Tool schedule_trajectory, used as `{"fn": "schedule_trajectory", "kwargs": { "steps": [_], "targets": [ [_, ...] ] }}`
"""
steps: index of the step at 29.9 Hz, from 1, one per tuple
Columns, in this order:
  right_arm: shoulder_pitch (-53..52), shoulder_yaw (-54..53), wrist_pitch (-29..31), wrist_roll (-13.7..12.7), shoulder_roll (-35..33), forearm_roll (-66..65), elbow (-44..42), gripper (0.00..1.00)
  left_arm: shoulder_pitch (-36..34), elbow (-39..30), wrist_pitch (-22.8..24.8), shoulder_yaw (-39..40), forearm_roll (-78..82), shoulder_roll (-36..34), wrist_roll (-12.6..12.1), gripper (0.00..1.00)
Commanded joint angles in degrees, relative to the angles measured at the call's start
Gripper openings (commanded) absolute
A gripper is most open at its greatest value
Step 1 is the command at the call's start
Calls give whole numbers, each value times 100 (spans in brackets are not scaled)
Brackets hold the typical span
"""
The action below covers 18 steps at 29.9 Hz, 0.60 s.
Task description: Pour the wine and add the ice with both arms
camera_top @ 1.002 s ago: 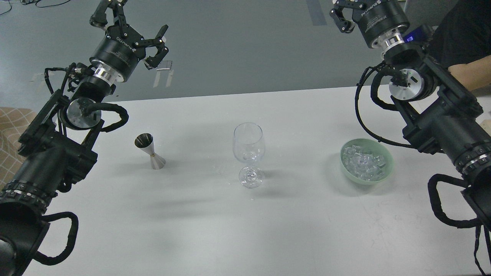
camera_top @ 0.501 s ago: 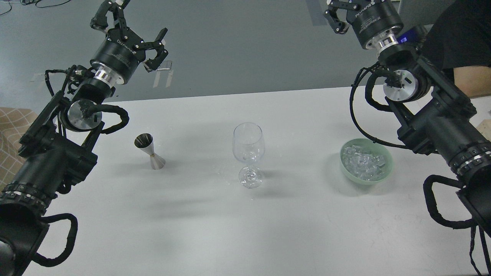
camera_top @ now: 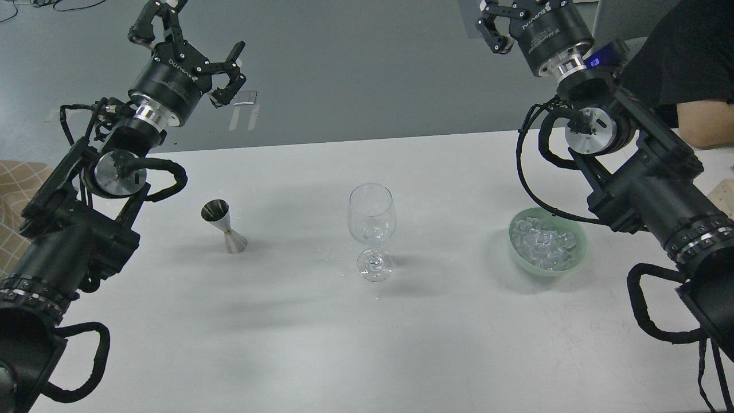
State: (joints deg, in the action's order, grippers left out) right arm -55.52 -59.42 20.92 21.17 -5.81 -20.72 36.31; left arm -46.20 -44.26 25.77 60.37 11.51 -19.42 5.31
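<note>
An empty clear stemmed wine glass (camera_top: 371, 229) stands upright at the middle of the white table (camera_top: 367, 344). The ice (camera_top: 542, 244) is a heap of small clear cubes in a pale green bowl (camera_top: 584, 250) to the right of the glass. A steel jigger (camera_top: 223, 226) stands to the left of the glass. My left gripper (camera_top: 189, 40) is open and empty, held high beyond the table's far edge, well above and behind the jigger. My right gripper (camera_top: 510, 17) is high at the top edge, behind the bowl. Its fingertips are partly cut off.
A person in black, with a bare forearm (camera_top: 702, 123), is at the far right by the table's corner. A checked cloth (camera_top: 14, 189) lies at the left edge. Grey floor with tape marks (camera_top: 243, 109) lies beyond the table.
Both arms have shifted a little: the left gripper to the left, the right gripper to the left and slightly down in the frame. The glass, jigger and bowl have not moved.
</note>
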Motion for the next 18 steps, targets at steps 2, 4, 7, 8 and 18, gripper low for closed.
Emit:
{"fn": "schedule_trajectory", "kwargs": {
  "steps": [2, 4, 7, 8, 18],
  "targets": [
    [-29, 1, 0, 18, 1, -2, -1, 100, 6, -4, 34, -34, 0, -18, -13, 98],
    [-29, 1, 0, 18, 1, -2, -1, 100, 15, 5, 60, -35, 9, -18, -21, 98],
    [-29, 10, -17, 18, 1, -2, -1, 100, 67, -4, 200, -35, 88, -44, -13, 98],
    [-29, 10, -35, 18, 1, -2, -1, 100, 93, -4, 223, -35, 97, -79, -13, 98],
    [-38, 27, -79, 18, 1, -20, -1, 100, 734, -1444, 223, -158, 1537, -1028, 58, 98]
  ]
}}
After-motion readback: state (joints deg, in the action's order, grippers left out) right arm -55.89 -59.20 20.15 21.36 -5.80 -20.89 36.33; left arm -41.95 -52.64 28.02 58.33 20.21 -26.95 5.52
